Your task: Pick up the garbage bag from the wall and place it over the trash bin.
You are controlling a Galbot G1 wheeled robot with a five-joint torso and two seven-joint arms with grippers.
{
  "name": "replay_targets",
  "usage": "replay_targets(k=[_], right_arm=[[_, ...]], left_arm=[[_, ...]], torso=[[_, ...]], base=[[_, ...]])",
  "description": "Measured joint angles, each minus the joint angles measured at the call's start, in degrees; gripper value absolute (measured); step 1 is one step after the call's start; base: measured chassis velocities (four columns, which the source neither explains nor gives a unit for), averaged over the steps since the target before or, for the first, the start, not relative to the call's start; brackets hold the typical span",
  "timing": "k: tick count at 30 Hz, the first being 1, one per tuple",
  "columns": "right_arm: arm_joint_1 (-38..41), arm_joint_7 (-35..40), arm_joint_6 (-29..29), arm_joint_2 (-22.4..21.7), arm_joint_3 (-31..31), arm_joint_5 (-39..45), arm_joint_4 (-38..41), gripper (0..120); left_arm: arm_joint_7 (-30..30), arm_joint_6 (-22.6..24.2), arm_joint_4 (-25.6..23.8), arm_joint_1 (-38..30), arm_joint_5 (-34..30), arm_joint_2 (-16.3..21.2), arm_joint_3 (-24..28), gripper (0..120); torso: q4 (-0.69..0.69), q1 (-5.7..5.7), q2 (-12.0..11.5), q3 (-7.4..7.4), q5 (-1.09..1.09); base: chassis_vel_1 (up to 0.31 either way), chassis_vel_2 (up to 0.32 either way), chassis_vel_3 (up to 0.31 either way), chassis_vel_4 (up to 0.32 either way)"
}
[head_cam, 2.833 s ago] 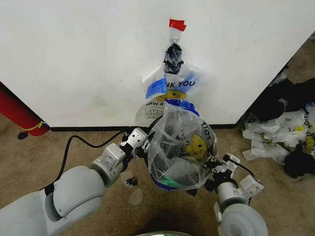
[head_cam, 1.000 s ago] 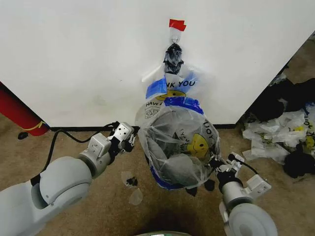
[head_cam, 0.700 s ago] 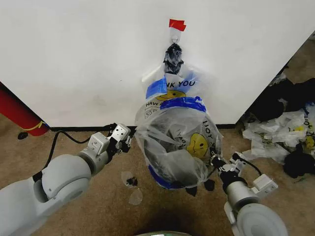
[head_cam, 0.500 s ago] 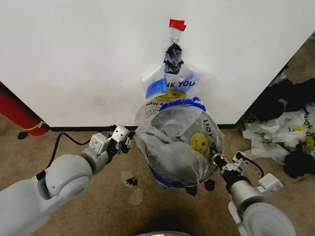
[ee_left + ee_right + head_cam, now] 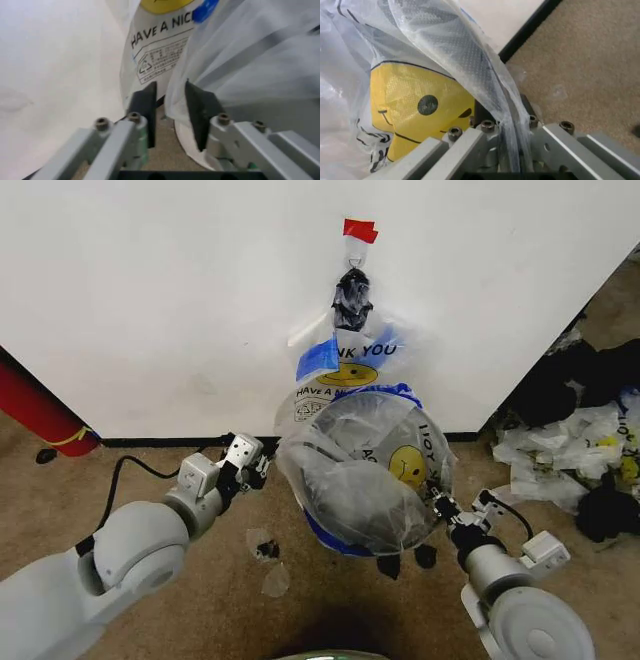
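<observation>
Garbage bag [image 5: 365, 480], in the head view, drapes over the trash bin [image 5: 350, 525] below the wall [image 5: 150, 290]; the covering step looks nearly complete, and the bin rim is hidden. Left wrist view: left pincer [image 5: 170, 108] is spread beside the film, gripping nothing. Right wrist view: right pincer [image 5: 502, 122] pinches the film, so the next move calls for seating this edge.
</observation>
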Motion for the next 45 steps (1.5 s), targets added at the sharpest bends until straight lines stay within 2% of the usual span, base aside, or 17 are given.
replay_targets(k=[2,5,8,9,12,15,16,18,21,28,35,45], right_arm=[[0.2,0.5,0.0,0.1,0.0,0.3,-0.1,0],[0.8,2.5,-0.1,0.3,0.3,1.8,-0.3,0],[1.6,5.2,-0.1,0.5,1.2,5.3,-0.3,0],[1.6,5.2,-0.1,0.5,1.2,5.3,-0.3,0],[2.8,11.3,-0.2,0.9,2.6,10.6,-0.2,0],[3.7,15.5,0.7,1.7,3.7,12.8,-0.4,0],[3.7,15.5,0.7,1.7,3.7,12.8,-0.4,0],[3.8,16.5,1.7,2.3,4.2,13.3,-0.4,0],[3.7,16.7,2.7,3.2,4.3,13.3,0.0,0],[3.1,16.1,3.0,4.3,4.2,11.8,1.1,0],[2.7,15.6,2.9,5.1,4.1,10.5,2.0,0],[3.0,15.5,2.6,5.0,3.9,10.5,2.1,0]], left_arm=[[-0.6,0.1,-1.0,0.5,-0.6,0.1,-0.4,31],[-2.8,-0.1,-3.8,2.5,-2.5,0.1,-1.3,45],[-6.2,-4.4,-6.0,6.6,-7.2,-1.4,-3.0,56],[-6.2,-4.4,-6.0,6.6,-7.2,-1.4,-3.0,56],[-7.4,-14.0,-6.7,15.2,-11.5,-4.5,-4.5,71],[-6.5,-20.3,-6.7,22.4,-12.4,-7.5,-4.8,83],[-6.5,-20.3,-6.7,22.4,-12.4,-7.5,-4.8,83],[-5.3,-22.7,-6.7,25.8,-14.7,-9.5,-4.6,92],[-4.9,-23.0,-6.7,27.2,-21.4,-11.9,-3.5,100],[-5.6,-20.5,-6.7,24.7,-29.8,-13.9,-1.1,100],[-5.9,-19.5,-6.7,22.1,-31.5,-14.4,-0.3,100],[-5.7,-18.4,-6.6,21.6,-28.9,-14.6,0.5,100]], torso=[[0.00,0.00,0.0,0.00,0.00],[0.00,0.00,0.0,0.00,0.00],[-0.01,0.00,0.0,0.00,0.00],[-0.01,0.00,0.0,0.00,0.00],[0.01,0.00,0.0,0.00,-0.01],[0.02,0.00,0.0,0.00,-0.02],[0.02,0.00,0.0,0.00,-0.02],[0.01,0.00,0.0,0.00,0.01],[0.01,0.00,0.0,-0.01,-0.01],[0.00,0.00,0.0,0.00,0.00],[0.00,0.00,0.0,0.00,0.00],[0.00,0.00,0.0,0.00,0.00]], base=[[0.000,0.000,0.000,0.000],[0.000,0.000,0.000,0.000],[0.000,0.000,0.000,0.000],[0.000,0.000,0.000,0.000],[0.000,0.000,0.000,0.000],[0.000,0.000,0.000,0.000],[0.000,0.000,0.000,0.000],[0.000,0.000,0.000,0.000],[0.000,0.000,0.000,0.000],[0.000,0.000,0.000,0.000],[0.000,0.000,0.000,0.000],[0.000,0.000,0.000,0.000]])
